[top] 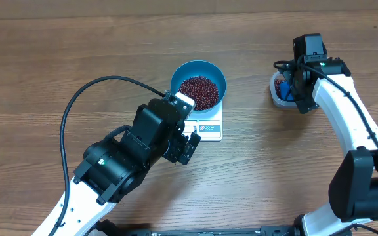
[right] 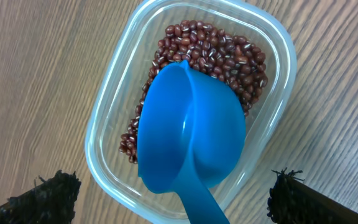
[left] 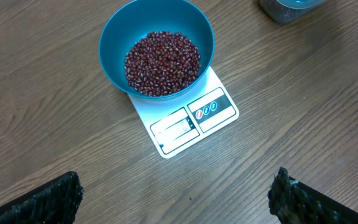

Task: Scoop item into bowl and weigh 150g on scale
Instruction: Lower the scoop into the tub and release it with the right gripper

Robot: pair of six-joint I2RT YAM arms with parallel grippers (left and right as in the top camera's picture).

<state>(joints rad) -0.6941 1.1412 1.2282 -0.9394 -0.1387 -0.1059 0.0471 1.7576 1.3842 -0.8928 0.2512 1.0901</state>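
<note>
Wooden worktop (top: 58, 52), beans (top: 198, 92) in bowl (top: 205, 67) on scale (top: 209, 126), left gripper (left: 176, 196) spread wide, empty, right gripper (right: 173, 186) spread wide, empty, above scoop (right: 191, 130) in tub (right: 104, 124)

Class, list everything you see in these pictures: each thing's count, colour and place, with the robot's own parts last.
table: one, brown wood, under everything
scale: one, white, mid-table
bowl: one, bright blue, on the scale
tub: one, clear, on the table below the right hand
beans: many, dark red-brown, heaped in the bowl, more in the tub
scoop: one, blue, lying on the tub's beans
left hand: one, black, open, above the table by the scale
right hand: one, black, open, over the tub
</note>
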